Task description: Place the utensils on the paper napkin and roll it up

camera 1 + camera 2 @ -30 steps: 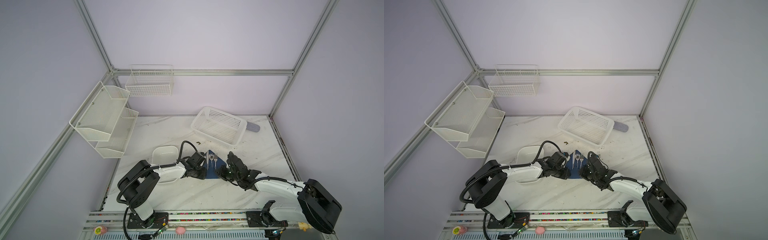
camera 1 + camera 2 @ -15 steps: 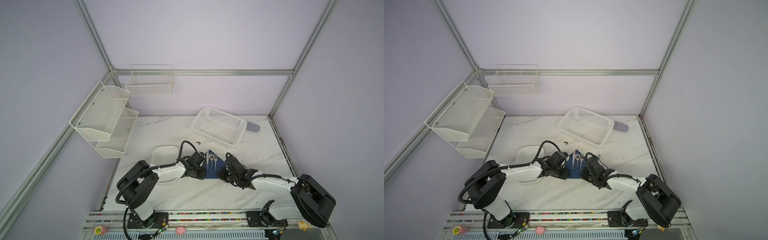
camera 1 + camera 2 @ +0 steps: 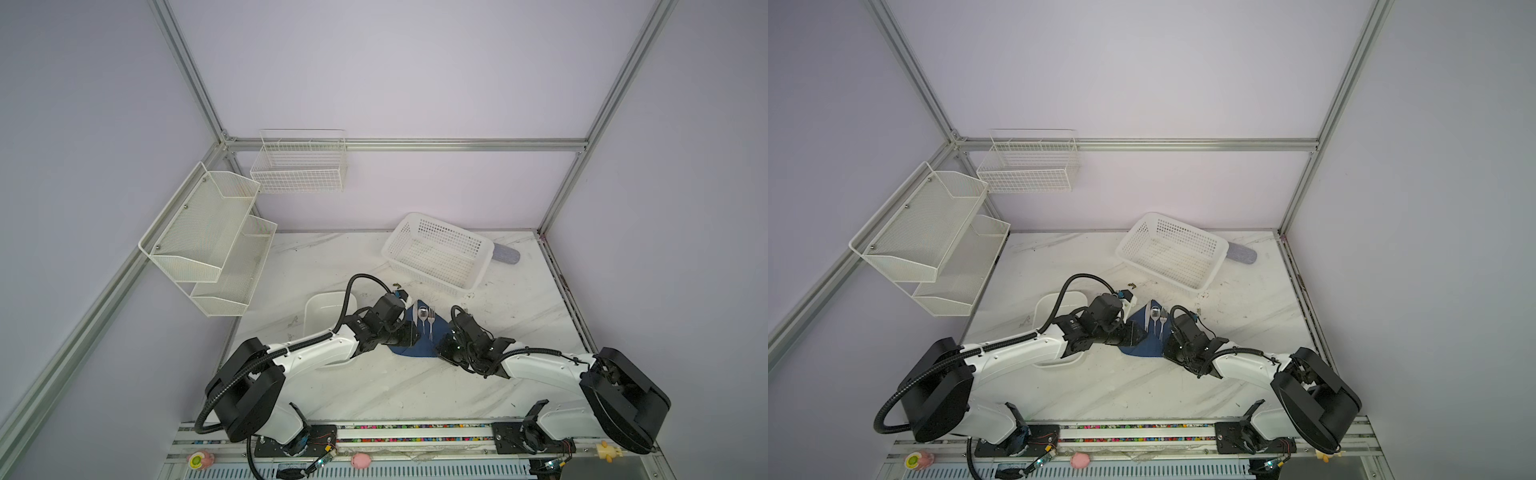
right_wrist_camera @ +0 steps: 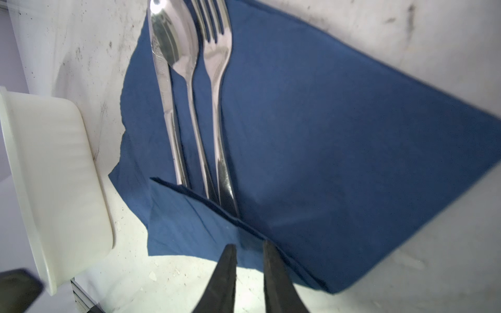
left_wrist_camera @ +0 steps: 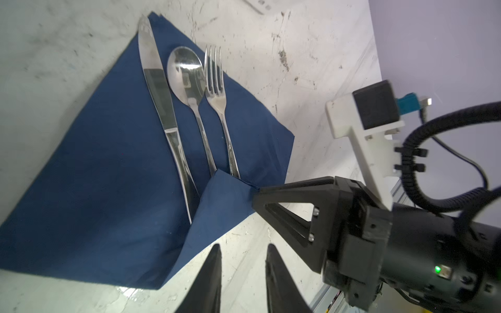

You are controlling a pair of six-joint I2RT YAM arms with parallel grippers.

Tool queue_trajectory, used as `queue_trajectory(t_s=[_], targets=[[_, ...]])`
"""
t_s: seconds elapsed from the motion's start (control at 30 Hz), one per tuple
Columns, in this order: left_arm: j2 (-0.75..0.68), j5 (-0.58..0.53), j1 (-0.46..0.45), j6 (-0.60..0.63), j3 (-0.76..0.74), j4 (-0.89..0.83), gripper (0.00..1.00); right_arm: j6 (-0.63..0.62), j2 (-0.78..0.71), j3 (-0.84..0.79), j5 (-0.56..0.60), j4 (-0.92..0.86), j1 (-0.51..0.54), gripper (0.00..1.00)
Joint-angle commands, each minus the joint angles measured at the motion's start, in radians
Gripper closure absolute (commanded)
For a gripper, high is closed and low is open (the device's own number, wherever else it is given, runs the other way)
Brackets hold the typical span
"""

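Note:
The navy paper napkin (image 5: 108,162) lies on the marble table, with its near corner folded up over the handle ends. On it the utensils lie side by side: knife (image 5: 160,89), spoon (image 5: 187,70) and fork (image 5: 217,81). In both top views they show between the two arms, spoon (image 3: 423,316) (image 3: 1155,316). My left gripper (image 5: 244,252) is open over bare table beside the fold. My right gripper (image 4: 248,250) stands narrowly open with its tips on the folded flap (image 4: 189,222). In the left wrist view one of its fingertips (image 5: 256,191) touches the flap's corner.
A white dish (image 3: 328,303) sits just left of the napkin under the left arm. A white perforated basket (image 3: 436,253) and a grey-blue case (image 3: 505,254) stand at the back right. White mesh shelves (image 3: 208,232) and a wire basket (image 3: 299,166) hang on the walls.
My right arm has slid slightly left, bringing its gripper closer to the napkin's near corner. The left arm has moved its gripper slightly toward the back, and the utensils have stayed in place.

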Motion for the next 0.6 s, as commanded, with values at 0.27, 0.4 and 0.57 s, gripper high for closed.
queue_trajectory(t_s=[0.27,0.4,0.57], targets=[[0.103,-0.084,-0.003,-0.078,-0.006,-0.065,0.75,0.001,-0.008,0.019,0.009,-0.015,-0.005,0.76],[0.102,-0.088,-0.003,-0.073,-0.031,-0.071,0.76,0.000,-0.010,0.020,0.011,-0.021,-0.005,0.76],[0.109,-0.082,-0.004,-0.053,-0.040,-0.076,0.75,-0.002,-0.011,0.021,0.008,-0.019,-0.005,0.76]])
